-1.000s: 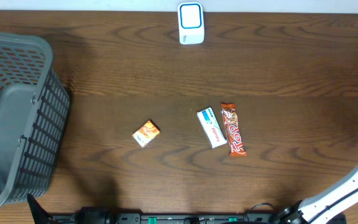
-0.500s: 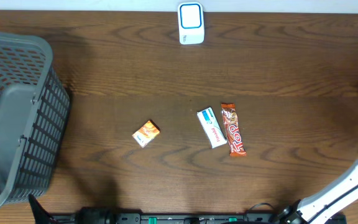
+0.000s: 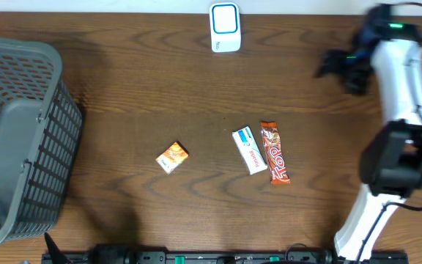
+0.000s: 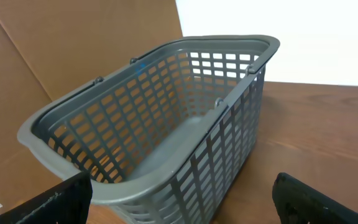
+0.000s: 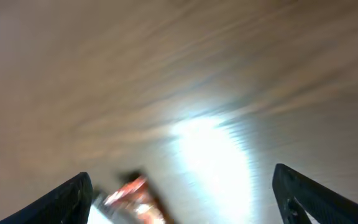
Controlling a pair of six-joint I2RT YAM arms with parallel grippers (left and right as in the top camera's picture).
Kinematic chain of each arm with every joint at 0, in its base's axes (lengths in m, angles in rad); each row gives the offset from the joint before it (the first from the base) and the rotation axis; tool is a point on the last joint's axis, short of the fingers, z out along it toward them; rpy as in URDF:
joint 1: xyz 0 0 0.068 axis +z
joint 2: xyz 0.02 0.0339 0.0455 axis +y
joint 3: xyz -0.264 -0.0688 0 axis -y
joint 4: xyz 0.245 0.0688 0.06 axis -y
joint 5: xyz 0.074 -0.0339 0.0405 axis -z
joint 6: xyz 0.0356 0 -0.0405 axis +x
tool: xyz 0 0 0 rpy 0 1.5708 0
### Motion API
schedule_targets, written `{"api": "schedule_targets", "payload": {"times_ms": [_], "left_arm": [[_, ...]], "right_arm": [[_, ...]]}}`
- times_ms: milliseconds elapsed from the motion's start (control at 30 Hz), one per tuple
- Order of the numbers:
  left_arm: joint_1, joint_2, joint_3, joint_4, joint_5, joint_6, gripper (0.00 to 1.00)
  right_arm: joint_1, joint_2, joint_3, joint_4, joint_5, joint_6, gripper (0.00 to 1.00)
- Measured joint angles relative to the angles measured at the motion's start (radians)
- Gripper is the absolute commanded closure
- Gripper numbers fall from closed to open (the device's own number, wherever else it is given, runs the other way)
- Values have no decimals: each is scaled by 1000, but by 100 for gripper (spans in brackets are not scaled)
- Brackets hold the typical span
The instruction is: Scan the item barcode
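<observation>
Three items lie mid-table: a small orange packet, a white-and-blue box and a red-brown candy bar; no barcode shows on any of them. The white scanner with a blue-ringed window stands at the far edge. My right gripper hovers over the far right of the table, pointing left, open and empty. Its wrist view is motion-blurred, with the gripper open over bare wood and a smeared candy bar at the bottom left. My left gripper is open and empty, facing the basket.
A large grey mesh basket fills the table's left side; in the left wrist view its near rim sits close between the fingers. A brown cardboard panel stands behind it. The right arm runs along the right edge.
The right arm has swung fast from the near right corner up to the far right of the table. The items, scanner and basket have not moved.
</observation>
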Motion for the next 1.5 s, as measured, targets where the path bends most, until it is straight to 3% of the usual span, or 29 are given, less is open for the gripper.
{"api": "schedule_targets", "payload": {"times_ms": [167,333,533,767,833,867,900,1067,1300,1500], "left_arm": [[0,0,0,-26,0,0,7],[0,0,0,-26,0,0,7],[0,0,0,-26,0,0,7],[0,0,0,-26,0,0,7],[0,0,0,-31,0,0,7],[0,0,0,-33,0,0,7],[0,0,0,-33,0,0,7],[0,0,0,-33,0,0,7],[0,0,0,-35,0,0,7],[0,0,0,-36,0,0,7]], "right_arm": [[199,0,-57,-8,33,-16,9],[292,0,-170,16,57,-22,10],[337,2,-355,106,68,-21,11],[337,-6,-452,243,96,-15,8],[338,-15,-467,289,117,-14,20],[339,-19,-475,308,131,-15,46],[338,-22,-482,319,141,-10,62],[338,-26,-492,327,171,-4,99],[338,-26,-435,195,117,-35,99],[338,-127,-355,277,-111,-201,99]]}}
